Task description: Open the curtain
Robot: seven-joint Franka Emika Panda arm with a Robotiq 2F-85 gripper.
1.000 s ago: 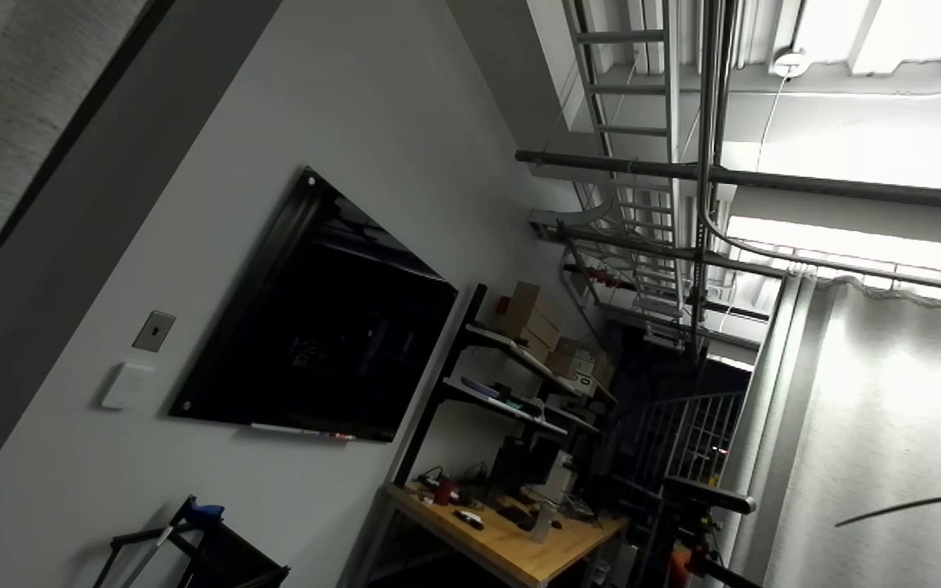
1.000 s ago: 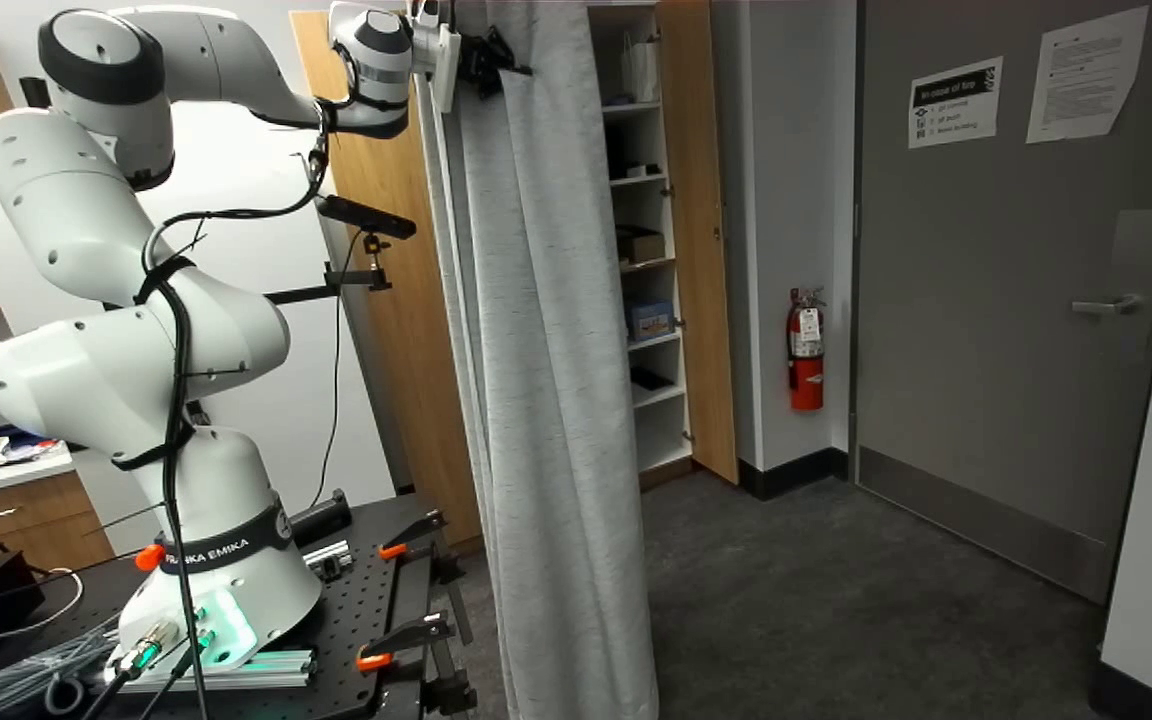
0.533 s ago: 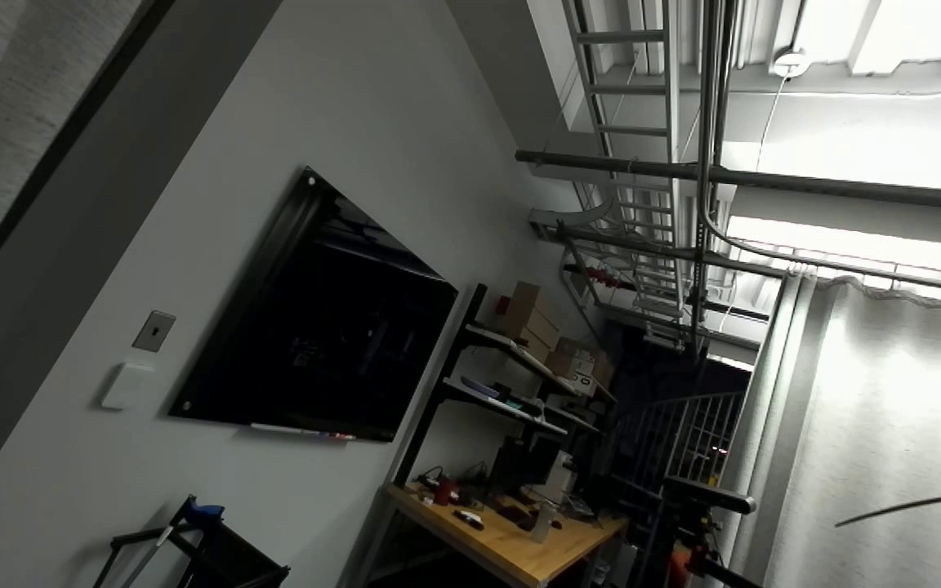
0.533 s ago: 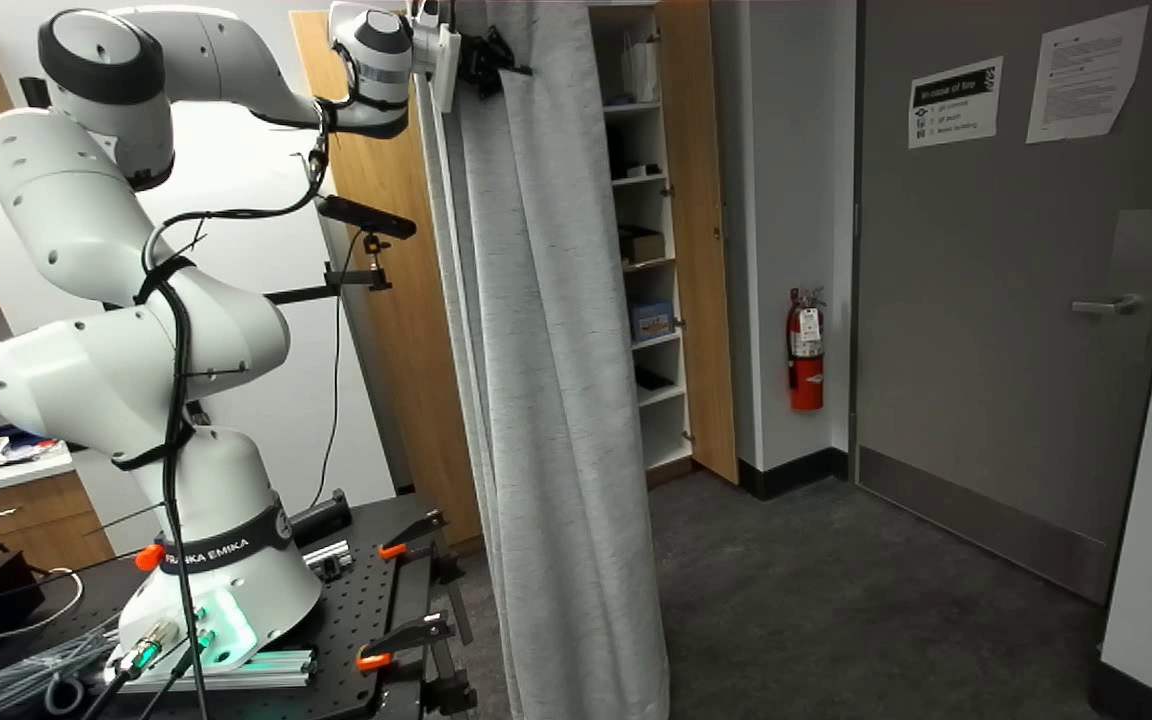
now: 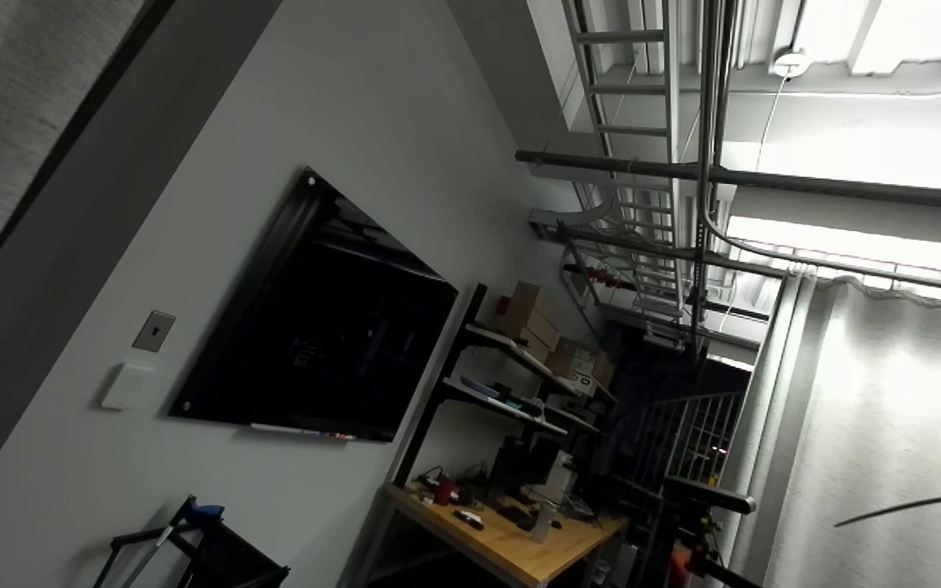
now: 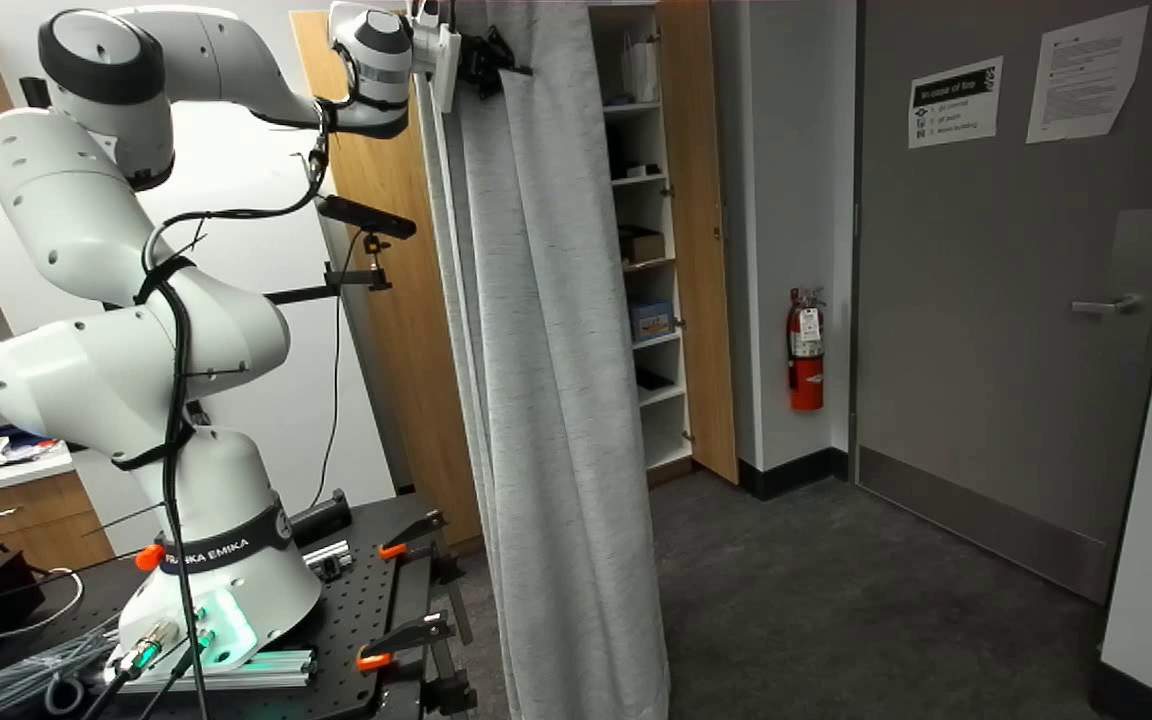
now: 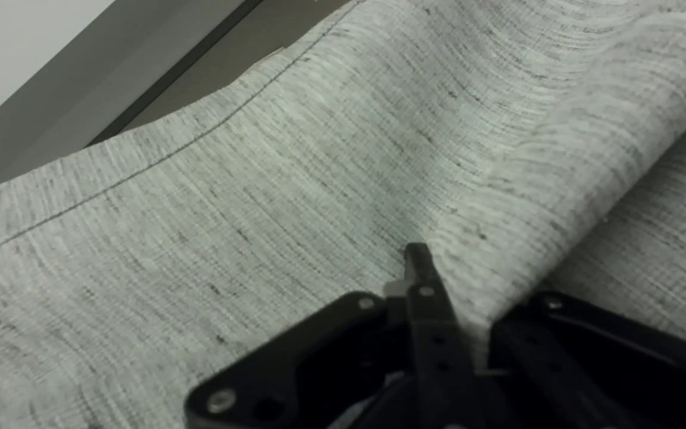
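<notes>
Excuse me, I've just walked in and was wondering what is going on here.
A robot arm is handling the curtain, apparently to open it. Its pincer grips a fold, as the wrist view shows. In an exterior view, the curtain hangs in long folds and hides part of the cabinet behind it. How far open it is overall, these pictures don't settle.

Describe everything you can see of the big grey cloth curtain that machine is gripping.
In an exterior view, the heathered light-grey woven-looking fabric curtain hangs in broad lengthwise folds beside the white jointed robot arm, partly hiding a wooden-doored cabinet; its top and bottom are out of frame. The wrist view shows darker flecks in the cloth and a seam-like line along one edge. The black two-fingered end effector pinches one fold.
</notes>
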